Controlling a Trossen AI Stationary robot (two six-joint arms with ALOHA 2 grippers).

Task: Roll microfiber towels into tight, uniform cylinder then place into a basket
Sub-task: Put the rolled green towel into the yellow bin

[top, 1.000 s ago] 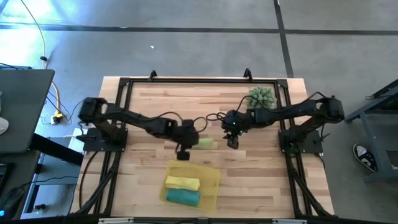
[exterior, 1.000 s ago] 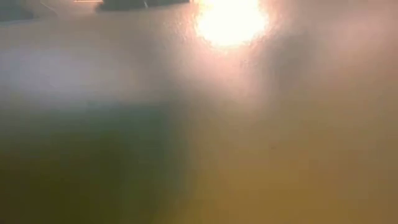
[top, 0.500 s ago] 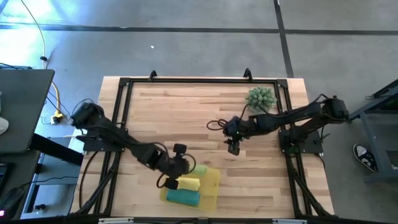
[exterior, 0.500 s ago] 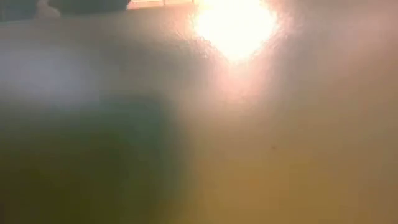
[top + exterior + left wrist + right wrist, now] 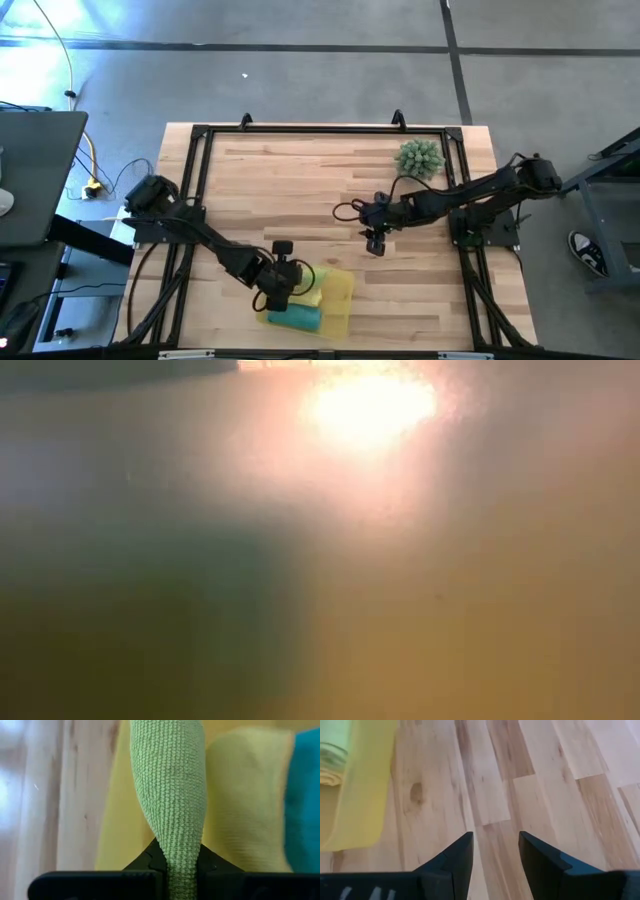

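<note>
The left gripper (image 5: pixel 278 292) hangs over the far-left part of the shallow, slightly see-through yellow plastic basket (image 5: pixel 341 296), which sits near the front edge of the pale, plank-grained wooden table (image 5: pixel 300 170). Its two dark fingers (image 5: pixel 145 862) are pinched tight on the lime green microfiber towel (image 5: pixel 170 795), rolled into a plump cylinder with a fine, knobbly woven surface; the roll narrows where the jaws squeeze it and swells beyond them. In the left wrist view the lime roll lies over the smooth yellow floor of the basket, just beside the bright yellow microfiber towel (image 5: pixel 245 800), a soft, faintly ribbed roll. Beside that in turn shows the teal microfiber towel (image 5: pixel 306 805), whose surface looks fuzzy and rounded. From above, the yellow and teal rolls lie side by side in the basket, the teal one nearest the table's front.

The right gripper (image 5: pixel 375 243) hovers over bare wood near the table's middle, well apart from the basket. Its dark, wedge-shaped fingers (image 5: pixel 457 855) stand spread with nothing between them; only the knotted, streaked boards show through the gap.

A spiky green ball-shaped plant (image 5: pixel 420 157) sits toward the far right of the table, beside the black metal frame (image 5: pixel 300 131).

The low view shows only a hazy amber blur with a bright glare.
</note>
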